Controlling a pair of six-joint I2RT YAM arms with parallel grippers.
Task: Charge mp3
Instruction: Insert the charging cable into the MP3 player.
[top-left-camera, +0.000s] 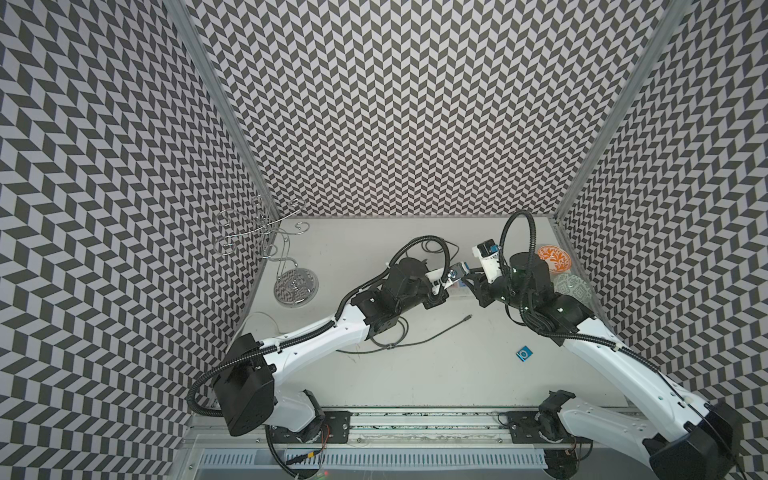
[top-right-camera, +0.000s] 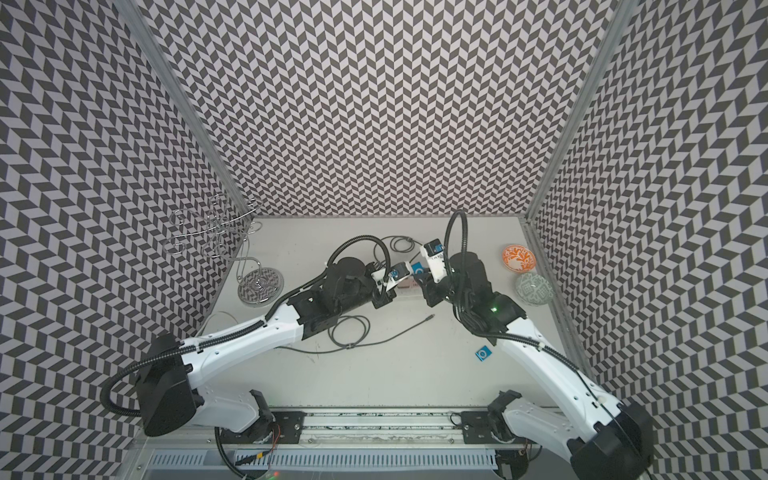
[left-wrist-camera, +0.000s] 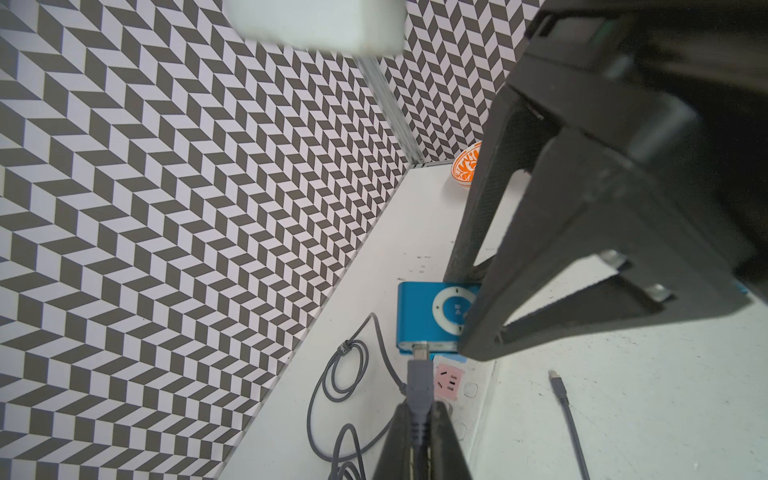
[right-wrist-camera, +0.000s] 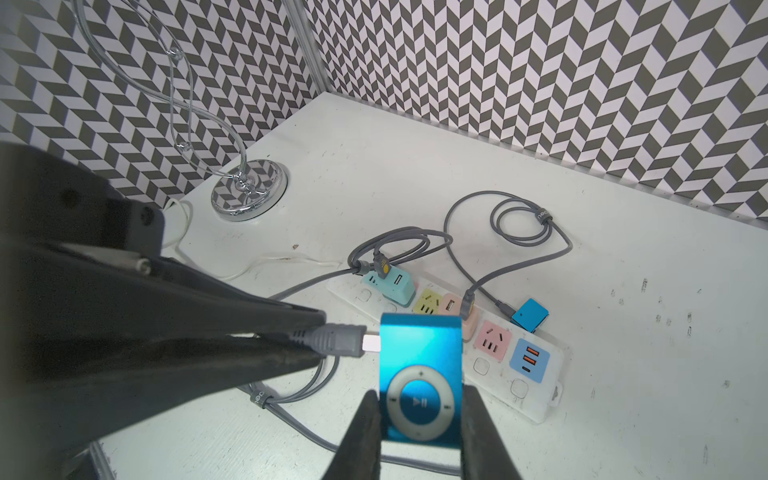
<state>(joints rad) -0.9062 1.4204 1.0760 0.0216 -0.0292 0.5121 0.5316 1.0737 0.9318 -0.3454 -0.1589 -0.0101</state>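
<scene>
Mp3 player (left-wrist-camera: 424, 311) partly behind right claw (left-wrist-camera: 463, 313)

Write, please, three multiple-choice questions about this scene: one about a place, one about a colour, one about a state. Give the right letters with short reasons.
1. On the table, the orange bowl stands:
A) at the near edge
B) in the middle
C) at the far right corner

2. The cable in the left gripper is:
A) grey
B) red
C) yellow

3. The right gripper is:
A) open and empty
B) shut on the blue mp3 player
C) shut on the cable

Answers:
1 C, both top views show it there.
2 A, both wrist views show a grey plug and cord.
3 B, it clamps the player's two sides.
</scene>
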